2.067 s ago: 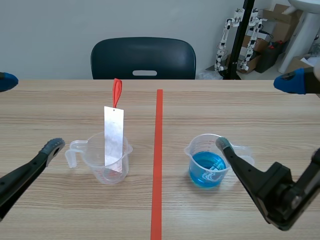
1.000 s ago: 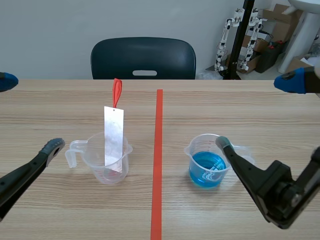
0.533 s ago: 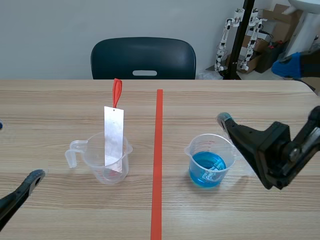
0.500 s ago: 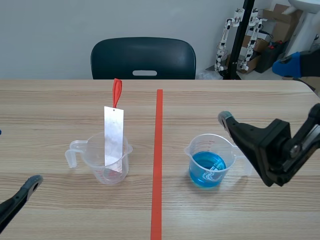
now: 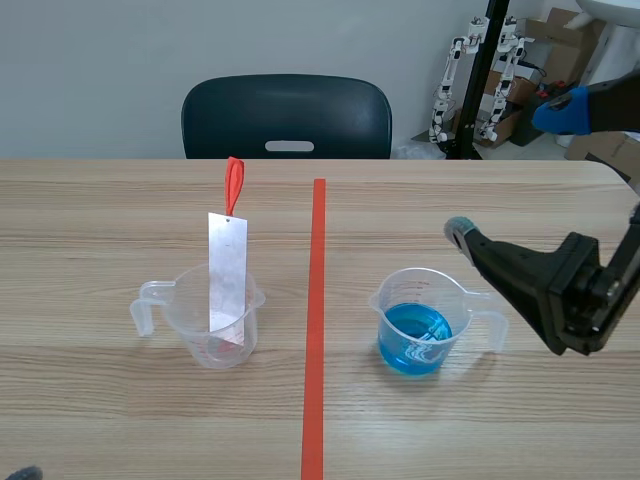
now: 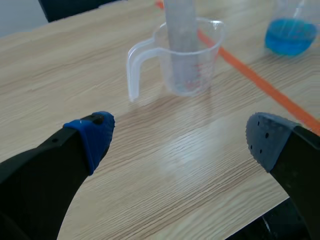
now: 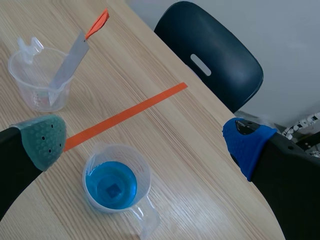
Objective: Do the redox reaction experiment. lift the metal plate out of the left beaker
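A clear beaker (image 5: 210,330) stands left of the tape line, and a thin metal plate (image 5: 227,285) with a red tag (image 5: 233,184) leans upright in it. In the left wrist view my left gripper (image 6: 178,137) is open and low near the table's front edge, well short of that beaker (image 6: 187,60) and its plate (image 6: 181,30). My right gripper (image 5: 510,170) is open and raised to the right of the blue-liquid beaker (image 5: 415,325). The right wrist view looks down on the blue beaker (image 7: 112,182), which lies below and ahead of my open right gripper (image 7: 144,141). The plate (image 7: 67,65) is farther off.
An orange-red tape line (image 5: 316,320) divides the wooden table. A dark chair (image 5: 287,117) stands behind the far edge. Boxes and a small robot frame (image 5: 490,70) sit in the background on the right.
My left arm has drawn back toward the front-left corner, almost out of the scene view. My right gripper has risen and shifted right, off the blue beaker. The plate and both beakers stayed put.
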Robot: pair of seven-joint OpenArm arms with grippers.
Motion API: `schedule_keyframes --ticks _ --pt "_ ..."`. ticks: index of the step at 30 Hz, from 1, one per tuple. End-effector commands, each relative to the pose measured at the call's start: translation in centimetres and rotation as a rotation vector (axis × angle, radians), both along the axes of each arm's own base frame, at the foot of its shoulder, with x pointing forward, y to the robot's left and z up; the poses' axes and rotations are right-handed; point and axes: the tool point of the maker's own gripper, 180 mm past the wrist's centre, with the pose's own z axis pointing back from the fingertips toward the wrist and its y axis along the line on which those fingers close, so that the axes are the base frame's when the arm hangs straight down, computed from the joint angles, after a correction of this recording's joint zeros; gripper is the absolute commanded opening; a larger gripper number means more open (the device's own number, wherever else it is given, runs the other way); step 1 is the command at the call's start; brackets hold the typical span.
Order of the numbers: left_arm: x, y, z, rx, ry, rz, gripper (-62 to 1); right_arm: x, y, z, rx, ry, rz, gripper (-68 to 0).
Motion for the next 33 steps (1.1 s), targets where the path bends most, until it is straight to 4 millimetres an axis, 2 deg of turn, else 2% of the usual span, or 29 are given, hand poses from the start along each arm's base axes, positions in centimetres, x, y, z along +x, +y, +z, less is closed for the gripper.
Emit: schedule_keyframes --ticks 1,5,10,16,20,24,33 --pt "-0.8 0.1 0.1 -0.040 -0.020 0.023 -5.8 0.1 0.1 0.3 0.020 -0.022 0.019 0.4" --pt "-3.1 0.5 -1.1 -0.104 -0.030 0.073 -5.8 -0.1 0.4 -0.4 0.036 -0.017 0.054 0.4" --pt "-5.8 -0.3 -3.0 -0.170 -0.039 0.100 -5.8 0.1 0.5 -1.5 0.025 0.004 0.073 0.4" --pt "-7.1 -0.8 -4.9 -0.197 -0.094 0.153 -5.8 1.3 -0.2 -2.7 0.015 0.015 0.051 0.4" --pt "-6.9 -1.5 -5.8 -0.212 -0.136 0.158 -5.8 2.4 -0.7 -3.0 0.018 0.016 0.033 0.4" --pt "-5.4 -1.7 -6.8 -0.198 -0.151 0.165 -5.8 3.6 -1.1 -3.1 0.022 0.013 0.007 0.4" --pt "-1.0 -1.8 -6.0 -0.205 -0.261 0.148 -5.8 6.1 -0.7 -4.4 -0.034 0.068 -0.057 0.4"
